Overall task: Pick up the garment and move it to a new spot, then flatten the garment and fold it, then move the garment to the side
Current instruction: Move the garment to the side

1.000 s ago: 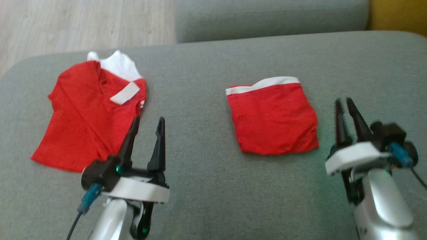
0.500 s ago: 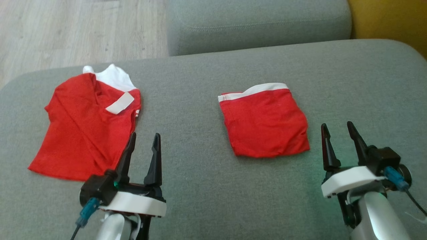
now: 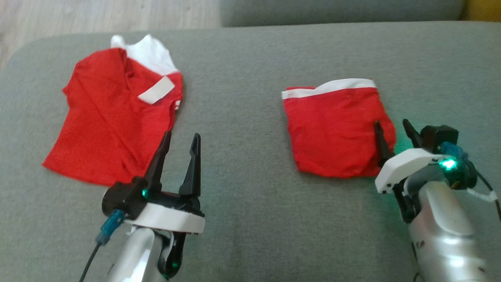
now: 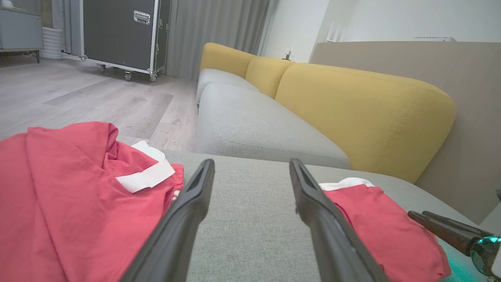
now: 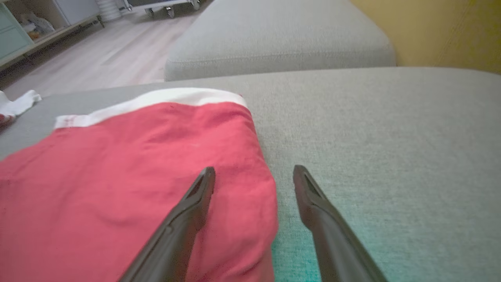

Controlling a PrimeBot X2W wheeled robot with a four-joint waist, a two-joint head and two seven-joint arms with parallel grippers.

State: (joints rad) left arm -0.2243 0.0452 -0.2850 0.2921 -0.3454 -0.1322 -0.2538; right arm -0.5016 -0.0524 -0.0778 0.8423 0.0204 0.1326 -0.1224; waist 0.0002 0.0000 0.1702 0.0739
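Both your tools are gaping: the right tool [image 3: 390, 123] is straddling the right edge of the folded red white-banded cloth garment [image 3: 332, 125], the left tool [image 3: 182, 135] hovering left of it.

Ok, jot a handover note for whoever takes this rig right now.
Left gripper: open, empty, by the shirt's near edge.
Right gripper: open, empty, one finger over the folded garment's right edge.
Both garments lie apart on the cushion.
Done: one garment looks folded and set down.
Left: the shirt lies unfolded; moving the folded garment aside is probably next.
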